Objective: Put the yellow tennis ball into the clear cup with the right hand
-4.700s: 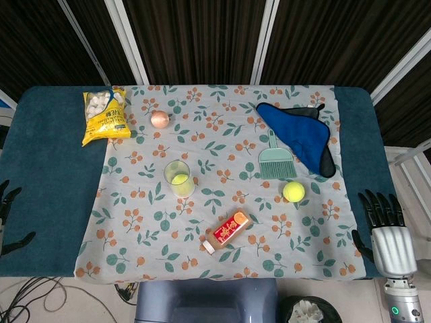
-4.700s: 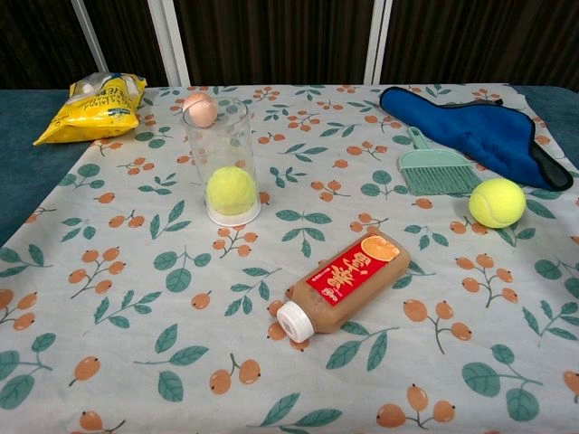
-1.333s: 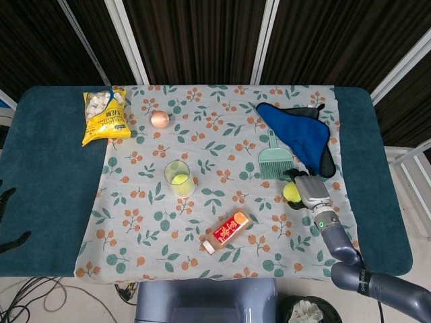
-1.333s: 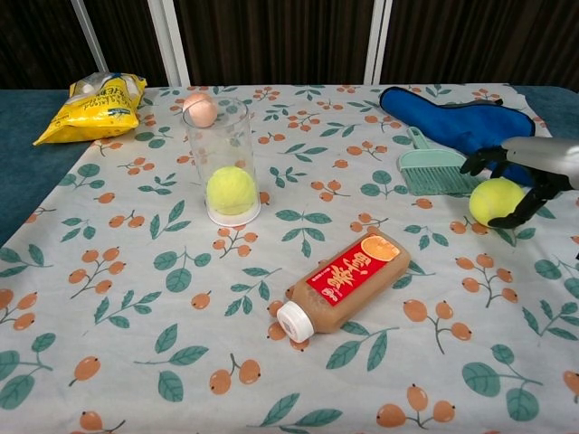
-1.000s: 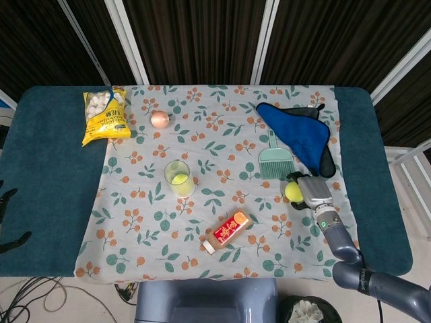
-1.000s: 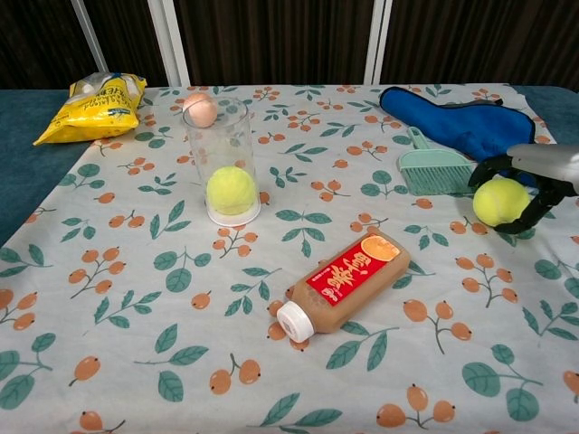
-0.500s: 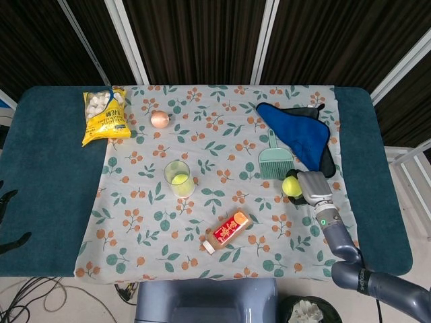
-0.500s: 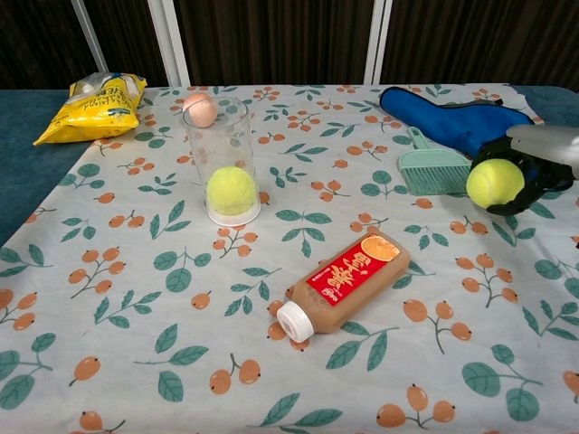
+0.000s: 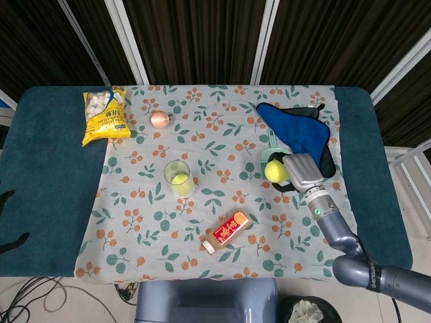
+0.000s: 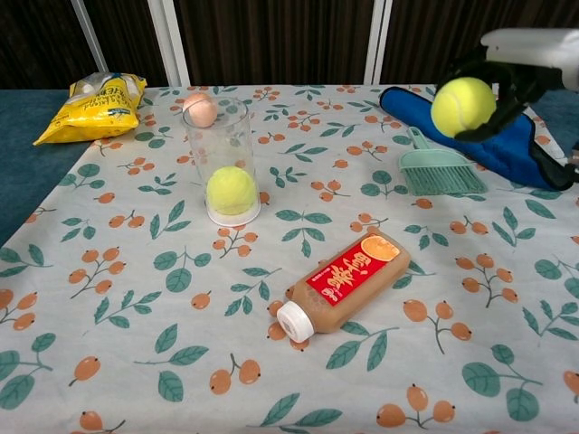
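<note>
My right hand (image 9: 296,173) (image 10: 507,68) grips a yellow tennis ball (image 9: 275,170) (image 10: 462,106) and holds it in the air above the small green brush (image 9: 269,153) (image 10: 438,170). The clear cup (image 9: 178,178) (image 10: 222,161) stands upright left of centre on the floral cloth, well to the left of the held ball, with another yellow tennis ball (image 10: 231,191) inside it. My left hand (image 9: 7,219) shows only as dark fingertips at the left edge of the head view.
A brown drink bottle (image 9: 227,231) (image 10: 344,281) lies on its side near the front. A blue cloth (image 9: 296,134) (image 10: 475,127) lies at the back right. A peach-coloured egg-like ball (image 9: 159,119) (image 10: 200,108) and a yellow snack bag (image 9: 106,116) (image 10: 95,107) sit at the back left.
My right hand came in from the right, closed around the tennis ball on the cloth, then lifted it and carried it up and leftward over the brush.
</note>
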